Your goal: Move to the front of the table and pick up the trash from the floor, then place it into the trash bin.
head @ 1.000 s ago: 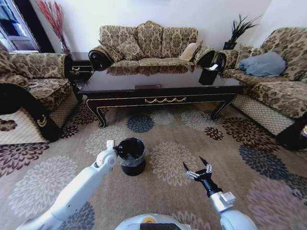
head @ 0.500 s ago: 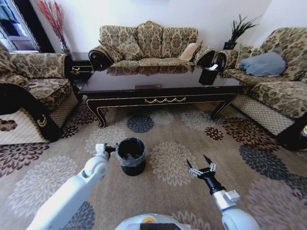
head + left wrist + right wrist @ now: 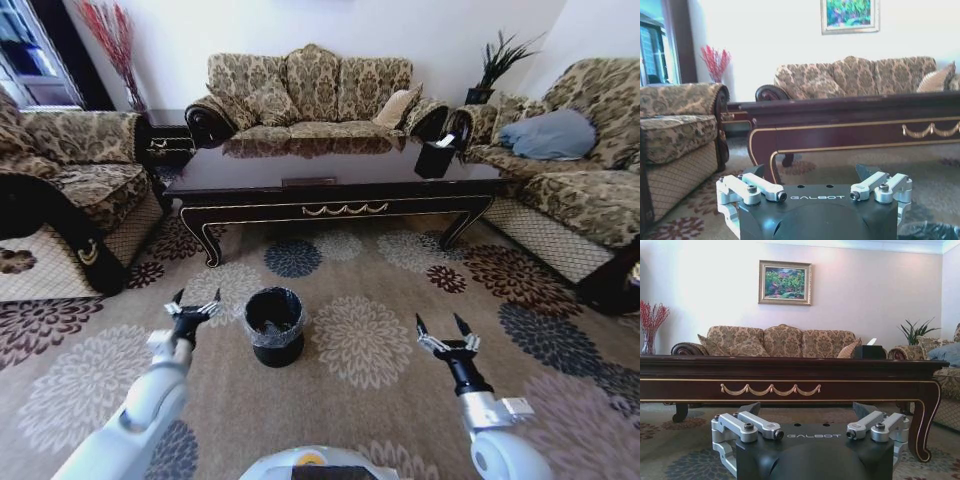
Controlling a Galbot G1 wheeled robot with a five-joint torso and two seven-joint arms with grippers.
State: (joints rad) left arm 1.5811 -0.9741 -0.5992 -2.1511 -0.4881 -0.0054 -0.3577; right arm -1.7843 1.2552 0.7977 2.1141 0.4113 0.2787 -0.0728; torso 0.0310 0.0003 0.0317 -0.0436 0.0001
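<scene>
The black trash bin (image 3: 274,322) with its crinkled liner stands on the flowered carpet floor (image 3: 360,340), in front of the long dark table (image 3: 330,175). My left gripper (image 3: 195,303) is open just left of the bin, apart from its rim, with nothing between its fingers. My right gripper (image 3: 447,328) is open above the carpet well to the right of the bin, also holding nothing. The trash lies inside the bin. The left wrist view has the left gripper (image 3: 811,172), the table's apron (image 3: 850,135) and an edge of the bin liner (image 3: 930,231). In the right wrist view the right gripper (image 3: 807,409) faces the table (image 3: 790,372).
A patterned sofa (image 3: 310,90) stands behind the table, an armchair (image 3: 70,190) at the left and another sofa (image 3: 570,170) at the right. A black tissue box (image 3: 436,157) sits on the table's right end. Open carpet lies around the bin.
My left gripper has drawn back from over the bin's rim to the bin's left. My right gripper has drifted right and a little up. The bin has not moved.
</scene>
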